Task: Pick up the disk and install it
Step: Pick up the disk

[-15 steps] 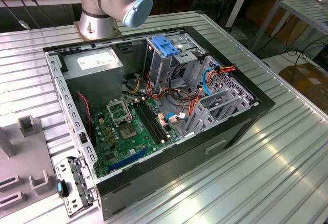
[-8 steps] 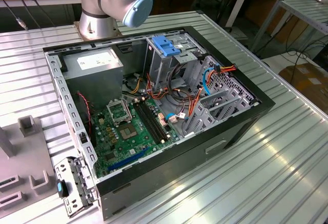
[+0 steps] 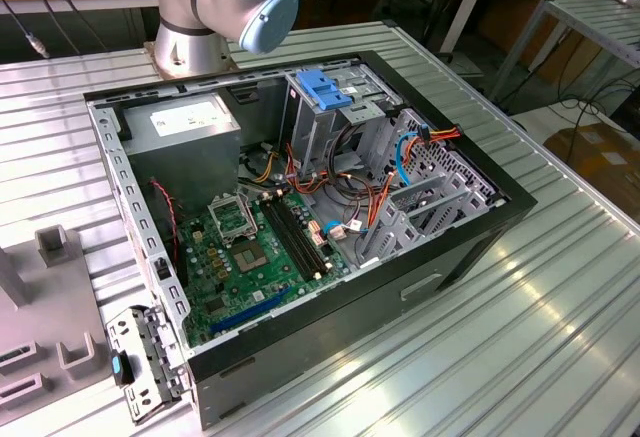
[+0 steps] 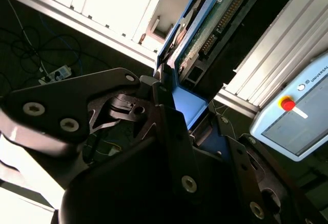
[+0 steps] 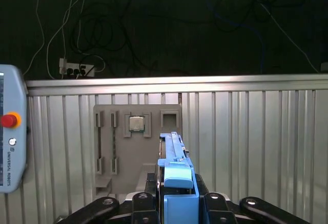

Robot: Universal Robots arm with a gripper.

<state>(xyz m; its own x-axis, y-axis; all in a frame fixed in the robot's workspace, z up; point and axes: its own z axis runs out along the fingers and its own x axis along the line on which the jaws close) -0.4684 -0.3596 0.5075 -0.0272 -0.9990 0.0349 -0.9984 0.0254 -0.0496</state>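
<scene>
The hand [image 5: 178, 206] is closed on the disk [image 5: 175, 155], its dark fingers [image 5: 148, 203] clamped against the two flat faces, so the disk stands edge-on with its blue rail uppermost in the first wrist view. In the second wrist view the disk [image 4: 215, 19] shows its green circuit-board side, and beyond it lie the ribbed metal table [image 5: 256, 142] and a grey holder plate [image 5: 110, 147]. In the exterior view the open computer case [image 3: 470, 247] lies on the table [image 3: 540, 337].
</scene>
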